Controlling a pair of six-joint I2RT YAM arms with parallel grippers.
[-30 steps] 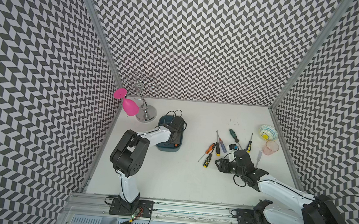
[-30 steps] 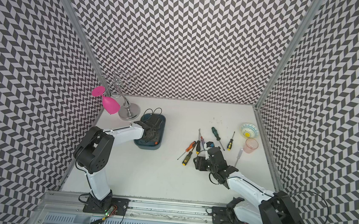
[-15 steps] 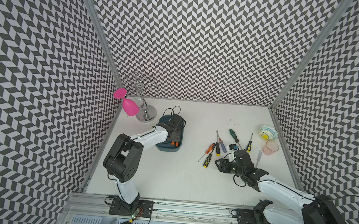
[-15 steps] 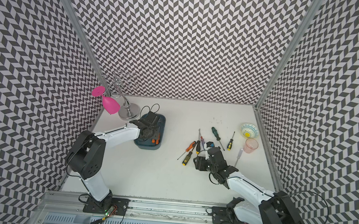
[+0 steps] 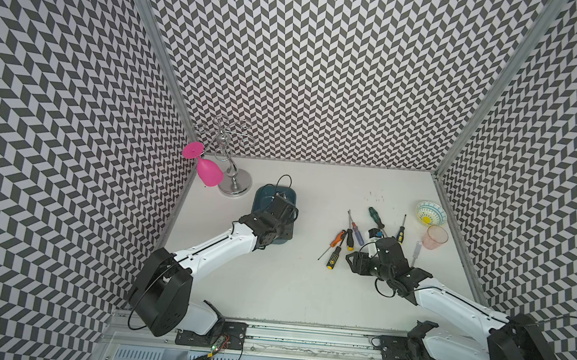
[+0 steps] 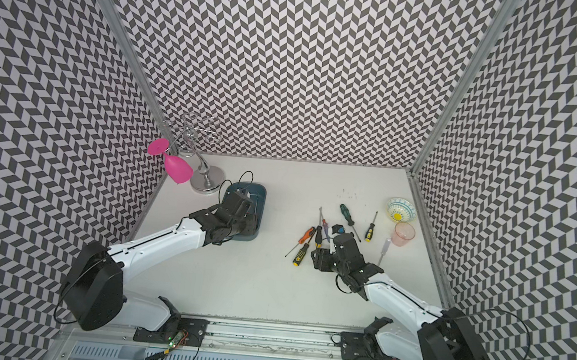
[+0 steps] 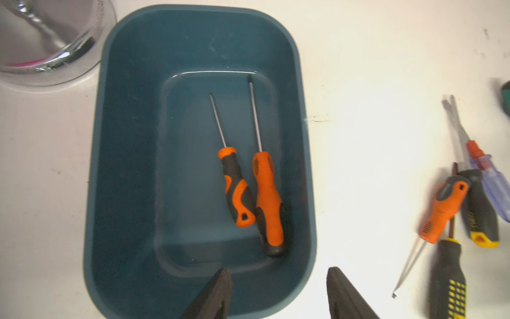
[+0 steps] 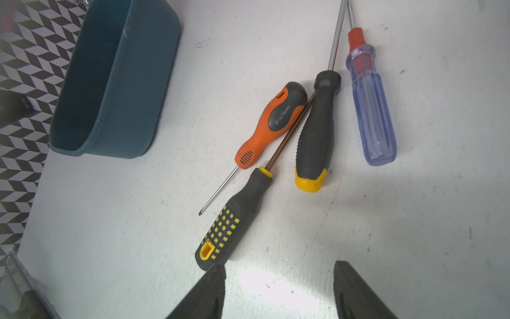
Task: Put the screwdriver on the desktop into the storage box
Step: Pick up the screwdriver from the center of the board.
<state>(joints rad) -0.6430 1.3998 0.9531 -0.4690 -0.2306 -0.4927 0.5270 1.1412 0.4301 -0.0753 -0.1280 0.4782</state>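
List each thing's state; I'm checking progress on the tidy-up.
Dark teal plastic storage box: holds two orange-handled screwdrivers, lying flat.
Left gripper: open, empty, above the box.
Right gripper: open, empty, above the white desktop.
Pink plastic goblet: hanging upside down on chrome rack.
Translucent pink cup: upright.

Green screwdriver (image 7: 507, 98), blurry, at left-wrist view's edge

High up, two cameras sit side by side and look down on the whole white table (image 5: 270, 286) (almost the same picture). The left wrist camera looks down close into the blue box (image 7: 124, 165). The right wrist camera looks close at loose screwdrivers (image 8: 317, 132); both show both.
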